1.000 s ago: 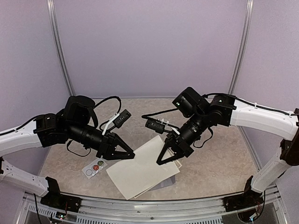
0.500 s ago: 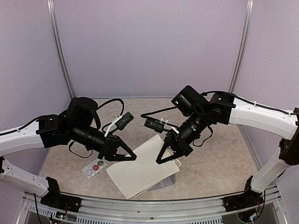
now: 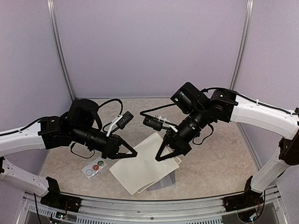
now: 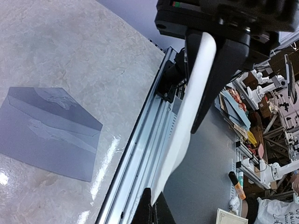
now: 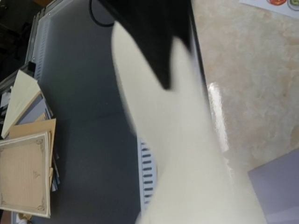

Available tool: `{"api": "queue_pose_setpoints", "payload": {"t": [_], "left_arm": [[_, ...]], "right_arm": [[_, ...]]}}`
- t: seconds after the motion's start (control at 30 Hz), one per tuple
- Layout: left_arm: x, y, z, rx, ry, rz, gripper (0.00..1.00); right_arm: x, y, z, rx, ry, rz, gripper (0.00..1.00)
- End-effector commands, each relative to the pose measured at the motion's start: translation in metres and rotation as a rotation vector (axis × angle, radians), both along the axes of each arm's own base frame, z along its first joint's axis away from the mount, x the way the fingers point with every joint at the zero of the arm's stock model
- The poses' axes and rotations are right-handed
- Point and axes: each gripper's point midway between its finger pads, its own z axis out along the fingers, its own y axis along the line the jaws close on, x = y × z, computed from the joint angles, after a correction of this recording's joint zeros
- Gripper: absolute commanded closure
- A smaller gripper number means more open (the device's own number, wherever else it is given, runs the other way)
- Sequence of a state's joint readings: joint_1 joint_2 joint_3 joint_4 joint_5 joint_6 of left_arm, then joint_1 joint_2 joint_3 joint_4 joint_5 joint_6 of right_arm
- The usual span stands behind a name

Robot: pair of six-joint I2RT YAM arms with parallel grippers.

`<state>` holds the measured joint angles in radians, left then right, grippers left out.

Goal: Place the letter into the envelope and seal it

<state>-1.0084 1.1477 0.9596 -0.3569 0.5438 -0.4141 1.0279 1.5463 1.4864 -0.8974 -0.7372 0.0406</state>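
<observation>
The cream letter (image 3: 142, 165) hangs tilted over the table between both arms. My left gripper (image 3: 135, 155) is shut on its left edge; in the left wrist view the fingertips (image 4: 148, 207) pinch the sheet (image 4: 187, 116) edge-on. On the upper right edge, my right gripper (image 3: 158, 158) is shut too, and its black fingers (image 4: 224, 56) show around the sheet. The letter (image 5: 187, 154) runs down the middle of the right wrist view, with a black fingertip showing against it. The grey envelope (image 4: 46, 135) lies flat on the table with its flap side up, mostly under the letter (image 3: 164, 180).
A small white sticker card (image 3: 95, 167) lies left of the letter. A second cream edge (image 3: 145, 189) shows beneath the held sheet. The table's metal front rail (image 3: 149, 205) runs just past the letter's near corner. Purple walls enclose the back and sides.
My left gripper has closed onto the letter's left edge and shifted slightly right. The letter has lifted a little, and more of the envelope shows beneath it.
</observation>
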Motion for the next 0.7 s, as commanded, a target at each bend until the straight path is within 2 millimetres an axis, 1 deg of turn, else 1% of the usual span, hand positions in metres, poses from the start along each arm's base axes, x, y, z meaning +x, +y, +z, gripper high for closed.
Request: {"api": "queue_pose_setpoints", "payload": {"t": [0.0, 0.13, 0.2, 0.27, 0.3, 0.33, 0.47, 0.57, 0.67], "left_arm": [[0.008, 0.000, -0.014, 0.017, 0.017, 0.069, 1.00], [0.011, -0.001, -0.010, -0.006, 0.014, 0.087, 1.00], [0.014, 0.000, -0.011, 0.002, 0.014, 0.108, 1.00], [0.017, 0.000, -0.014, 0.013, 0.016, 0.125, 1.00], [0.018, 0.001, -0.015, 0.013, 0.018, 0.132, 1.00], [0.018, 0.000, -0.015, 0.009, 0.017, 0.132, 1.00], [0.021, 0.001, -0.009, -0.020, 0.016, 0.148, 1.00], [0.027, 0.002, -0.009, -0.030, 0.012, 0.173, 1.00], [0.031, 0.003, -0.007, -0.049, 0.007, 0.189, 1.00]], "right_arm": [[0.000, 0.017, 0.037, 0.108, -0.078, -0.019, 0.93], [-0.009, 0.030, 0.049, 0.182, -0.069, -0.025, 0.38], [-0.012, 0.033, 0.061, 0.244, -0.072, -0.039, 0.23], [-0.019, 0.033, 0.065, 0.300, -0.044, -0.031, 0.11], [-0.022, 0.034, 0.067, 0.327, -0.026, -0.025, 0.08], [-0.024, 0.035, 0.064, 0.340, -0.007, -0.022, 0.07], [-0.036, 0.045, 0.049, 0.358, 0.064, 0.003, 0.07], [-0.052, 0.058, 0.051, 0.411, 0.099, 0.044, 0.07], [-0.056, 0.066, 0.049, 0.439, 0.129, 0.050, 0.08]]}}
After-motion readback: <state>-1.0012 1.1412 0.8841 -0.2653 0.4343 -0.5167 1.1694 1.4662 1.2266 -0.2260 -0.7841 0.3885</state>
